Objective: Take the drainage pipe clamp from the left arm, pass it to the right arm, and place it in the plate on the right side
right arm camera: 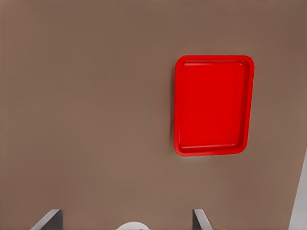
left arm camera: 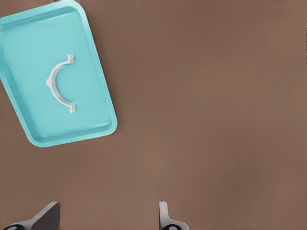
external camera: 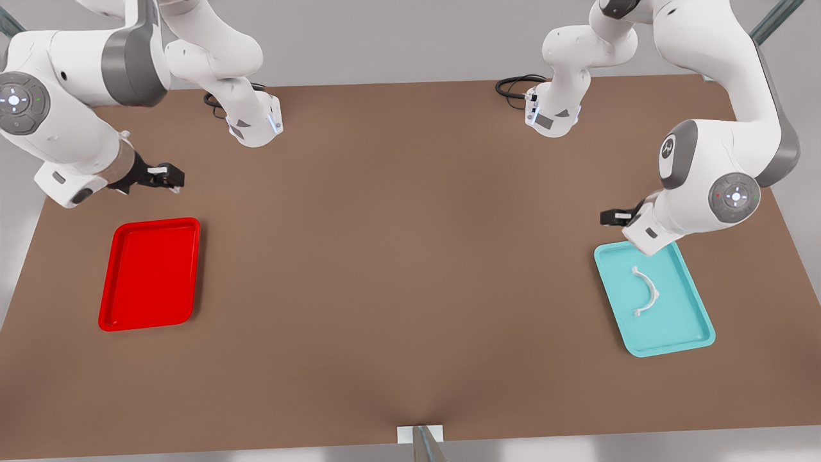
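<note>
White and curved, the drainage pipe clamp point(external camera: 646, 292) lies flat in the teal tray point(external camera: 691, 321), below and just beside the left tool point(external camera: 612, 217), whose fingers point(left arm camera: 164, 215) are spread wide with nothing between them. Across the brown tabletop point(external camera: 397, 256), the right tool point(external camera: 168, 177) hangs near the red plate point(external camera: 109, 308), its fingers point(right arm camera: 199, 218) also wide apart and unloaded.

In the left wrist view the teal tray point(left arm camera: 91, 81) runs off the picture's edge at one corner, and the left claw point(left arm camera: 108, 218) shows just its two fingertips. The right wrist view likewise cuts the right claw point(right arm camera: 127, 219) down to fingertips. In the front view the right-hand arm's wrist hides the teal tray's point(external camera: 696, 317) far corner.
</note>
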Motion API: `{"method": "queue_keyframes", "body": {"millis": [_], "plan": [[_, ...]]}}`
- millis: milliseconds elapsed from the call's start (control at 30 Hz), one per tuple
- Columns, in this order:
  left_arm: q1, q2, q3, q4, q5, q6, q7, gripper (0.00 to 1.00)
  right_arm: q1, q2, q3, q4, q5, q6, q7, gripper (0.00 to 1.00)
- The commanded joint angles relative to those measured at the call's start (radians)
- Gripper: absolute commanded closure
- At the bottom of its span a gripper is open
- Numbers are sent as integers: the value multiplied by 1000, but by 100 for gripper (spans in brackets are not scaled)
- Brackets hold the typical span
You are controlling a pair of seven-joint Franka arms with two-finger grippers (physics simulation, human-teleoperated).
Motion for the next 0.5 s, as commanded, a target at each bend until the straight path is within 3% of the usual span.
{"method": "queue_keyframes", "body": {"millis": [0,100,167,267,467], "plan": [[0,-1,0,0,1,47,10,0,-15,-3,0,-2,0,56,16,0],[6,19,7,8,1,48,29,0,-16,-10,0,-14,12,62,16,0],[49,160,47,56,6,166,168,0,-9,4,-1,-14,3,61,14,0],[107,299,61,53,-2,390,454,0,8,43,-1,-5,-11,84,16,0],[239,478,69,54,-6,593,1155,0,8,49,-1,-13,-7,134,14,0]]}}
